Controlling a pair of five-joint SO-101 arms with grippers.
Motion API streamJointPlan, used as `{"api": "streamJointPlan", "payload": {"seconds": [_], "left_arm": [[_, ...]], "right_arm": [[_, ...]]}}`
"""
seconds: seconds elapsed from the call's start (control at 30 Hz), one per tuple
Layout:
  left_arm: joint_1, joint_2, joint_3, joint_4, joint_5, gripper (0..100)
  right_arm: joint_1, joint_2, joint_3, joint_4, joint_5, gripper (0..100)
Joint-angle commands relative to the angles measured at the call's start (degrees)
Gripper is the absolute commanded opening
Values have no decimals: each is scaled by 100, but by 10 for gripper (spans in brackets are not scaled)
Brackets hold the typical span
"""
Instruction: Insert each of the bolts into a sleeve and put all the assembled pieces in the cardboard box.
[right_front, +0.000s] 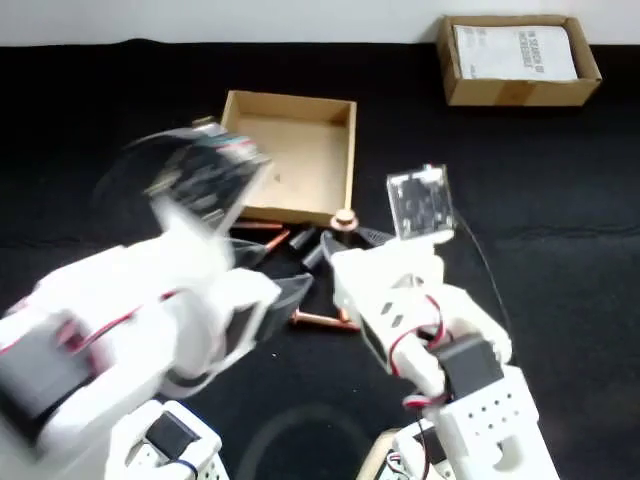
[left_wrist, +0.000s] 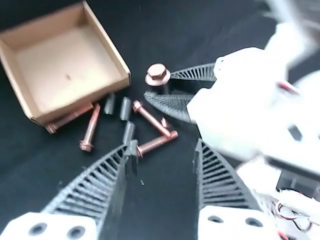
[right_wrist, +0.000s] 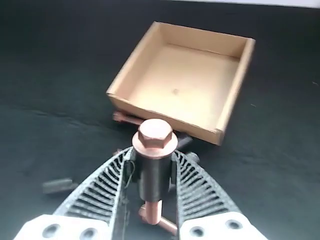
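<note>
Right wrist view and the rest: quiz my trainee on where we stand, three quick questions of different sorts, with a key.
1. True or false: the cardboard box is empty.
2. The right gripper holds: A) a bolt in a sleeve, B) an empty sleeve, C) nothing?
3. Fill in: the left gripper over the loose bolts is ____ (open or shut).
Key: 1 true; 2 A; 3 open.

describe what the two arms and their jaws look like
The left arm and right arm have white plastic shells with black servo blocks and thin red and black cables. The right arm's wrist carries a square circuit board. The jaws are dark grey, ribbed like a lattice, tapering to points, on white mounts with round screw holes.
</note>
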Motion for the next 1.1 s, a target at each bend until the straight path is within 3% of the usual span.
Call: {"api": "streamJointPlan", "payload": {"seconds": [0.0,0.2,0.53,0.8,0.93,1.07], "left_arm": [[-189,-514,-84,35,-492,177],[-1938,-1305,541,26,-1600,7],[-4242,-2387,2264,-360,-1890,20],[-5789,-4708,4066,-554,-1916,20],[-6202,-5895,4752,-615,-1925,21],[-6580,-5692,4796,-624,-1916,21]], "right_arm": [[207,567,-629,-180,308,7],[198,2018,-1578,-646,1389,7],[224,5095,-4075,-620,3420,7],[233,7336,-5789,-620,4352,7],[295,8330,-6484,-655,4897,7],[409,9429,-7538,-655,5468,7]]}}
